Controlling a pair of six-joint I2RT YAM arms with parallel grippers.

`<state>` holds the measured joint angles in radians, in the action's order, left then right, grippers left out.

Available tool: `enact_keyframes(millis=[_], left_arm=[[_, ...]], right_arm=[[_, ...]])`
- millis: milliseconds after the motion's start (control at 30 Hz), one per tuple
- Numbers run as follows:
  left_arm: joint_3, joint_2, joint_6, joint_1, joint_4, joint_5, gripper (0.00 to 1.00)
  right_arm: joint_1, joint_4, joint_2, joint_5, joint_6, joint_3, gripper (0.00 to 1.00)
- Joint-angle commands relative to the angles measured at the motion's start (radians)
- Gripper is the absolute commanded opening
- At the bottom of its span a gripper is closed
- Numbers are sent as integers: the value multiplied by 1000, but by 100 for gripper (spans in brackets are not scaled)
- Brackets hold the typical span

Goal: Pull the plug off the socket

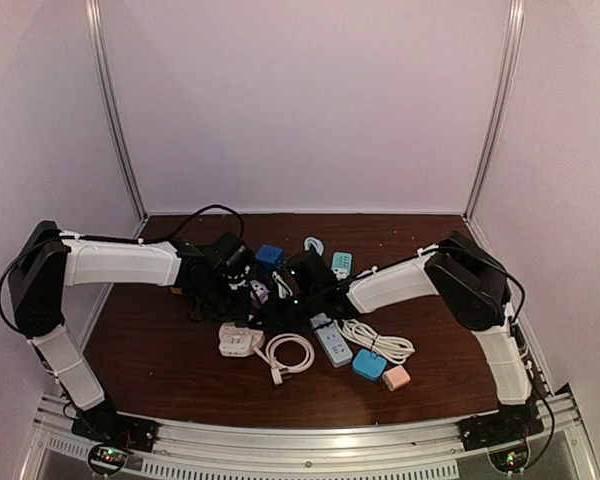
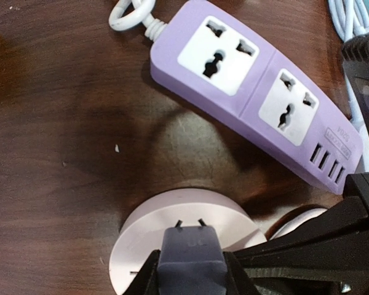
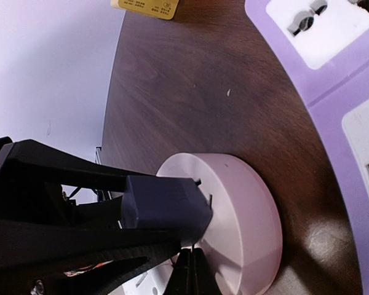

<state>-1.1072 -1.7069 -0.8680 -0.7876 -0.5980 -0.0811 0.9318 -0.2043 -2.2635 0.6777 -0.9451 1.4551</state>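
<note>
While on the socket (image 2: 166, 218), plug (image 2: 190, 265) between left jaws.

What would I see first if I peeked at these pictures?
The purple power strip jumps out, lying slantwise on the dark table in the left wrist view, both its big sockets empty. Just below it, the left gripper has its jaws clamped on a dark blue plug, which sits on a round pink socket.
</note>
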Motion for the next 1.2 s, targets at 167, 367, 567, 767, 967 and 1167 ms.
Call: enact_keyframes(millis=[167, 367, 567, 767, 967, 1167], left_arm=[[8, 27, 39, 45, 146, 133, 14], [-37, 22, 108, 21, 40, -25, 13], [-48, 6, 156, 13, -36, -129, 12], [-51, 0, 164, 5, -17, -136, 10], [-84, -13, 176, -41, -35, -214, 10], [-61, -14, 169, -25, -7, -127, 11]], right_arm=[[10, 141, -83, -107, 37, -19, 0], [10, 160, -90, -133, 58, -20, 0], [10, 171, -110, -134, 67, -12, 0], [13, 191, -123, -141, 79, 11, 0], [15, 197, -135, -136, 78, 22, 0], [16, 197, -140, -139, 80, 26, 0]])
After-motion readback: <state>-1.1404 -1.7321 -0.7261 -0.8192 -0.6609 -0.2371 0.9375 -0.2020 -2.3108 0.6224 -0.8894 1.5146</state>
